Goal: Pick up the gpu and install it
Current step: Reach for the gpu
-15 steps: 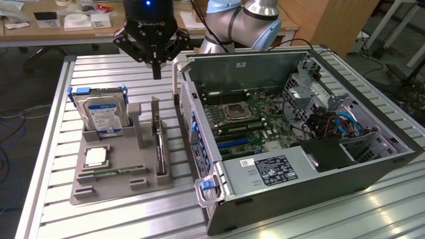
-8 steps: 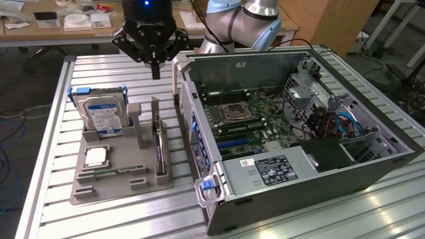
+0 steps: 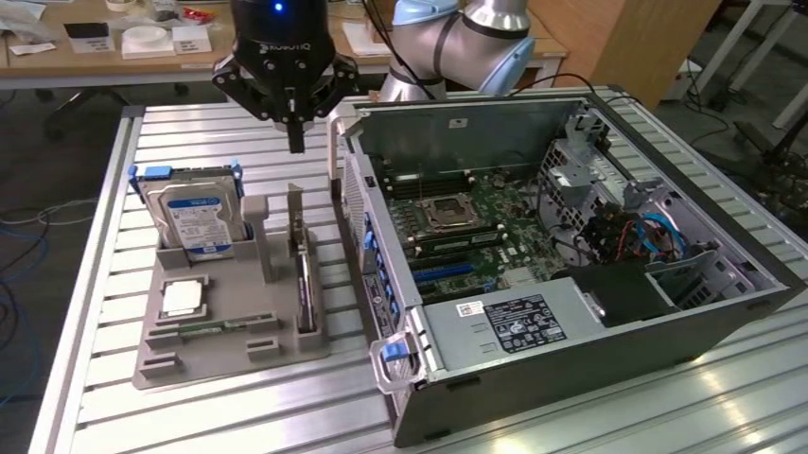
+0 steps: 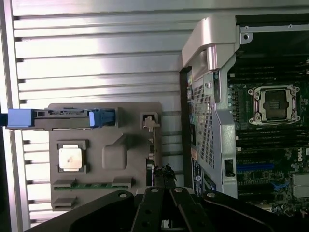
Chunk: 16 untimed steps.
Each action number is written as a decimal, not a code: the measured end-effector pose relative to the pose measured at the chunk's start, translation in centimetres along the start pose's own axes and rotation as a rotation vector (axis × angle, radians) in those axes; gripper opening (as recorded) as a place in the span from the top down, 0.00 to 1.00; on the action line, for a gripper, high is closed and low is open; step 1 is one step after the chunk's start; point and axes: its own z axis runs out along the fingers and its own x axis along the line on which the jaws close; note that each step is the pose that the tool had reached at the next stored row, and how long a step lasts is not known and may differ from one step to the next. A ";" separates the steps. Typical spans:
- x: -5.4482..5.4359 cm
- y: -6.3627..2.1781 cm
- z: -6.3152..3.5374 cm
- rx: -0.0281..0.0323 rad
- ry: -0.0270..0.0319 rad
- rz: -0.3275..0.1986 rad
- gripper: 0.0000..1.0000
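Observation:
The gpu (image 3: 302,270) stands on edge in a slot on the side of the grey tray (image 3: 189,364) nearest the computer, its silver bracket at the far end. My gripper (image 3: 295,144) hangs well above that far end, fingers shut together with nothing between them. In the wrist view the gpu (image 4: 153,162) appears edge-on as a thin dark strip with its bracket toward the tray's far rim, just beyond my shut gripper (image 4: 162,212). The open computer case (image 3: 707,312) lies beside the tray, motherboard (image 3: 486,227) exposed.
A silver hard drive (image 3: 196,222) stands upright in the tray at the exterior view's left, with a CPU (image 3: 184,298) and a memory stick (image 3: 215,328) in front of it. The case wall (image 3: 356,203) rises close beside the gpu. The slatted metal table (image 3: 202,421) extends around both.

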 end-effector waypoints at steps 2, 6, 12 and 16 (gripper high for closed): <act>0.0 -0.35 -0.01 0.0000 0.0000 0.000 0.89; -0.1 -1.22 -0.05 0.0004 0.0000 0.000 0.89; -0.2 -2.68 -0.11 0.0006 -0.0001 0.000 0.89; -0.2 -3.65 -0.15 0.0008 0.0000 0.000 0.89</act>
